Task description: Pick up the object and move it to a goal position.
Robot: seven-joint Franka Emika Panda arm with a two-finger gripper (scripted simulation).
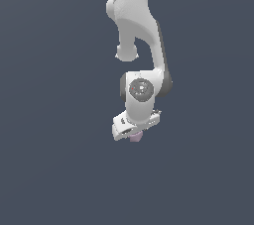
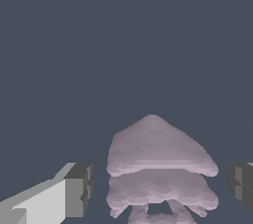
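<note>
The object [image 2: 158,156] is a pale purple-pink lump with ridged, stacked layers. It sits between my two fingers in the wrist view. My gripper [image 2: 159,192] is open and straddles it. One dark pad [image 2: 80,189] and the other pad [image 2: 240,187] each stand a small gap away from its sides. In the exterior view the white arm reaches down from above. Only a small pink bit of the object [image 1: 135,138] peeks out beneath the gripper [image 1: 131,133], whose fingers are mostly hidden by the hand.
A flat, uniform dark grey-blue surface [image 1: 54,159] fills both views. Nothing else is visible on it.
</note>
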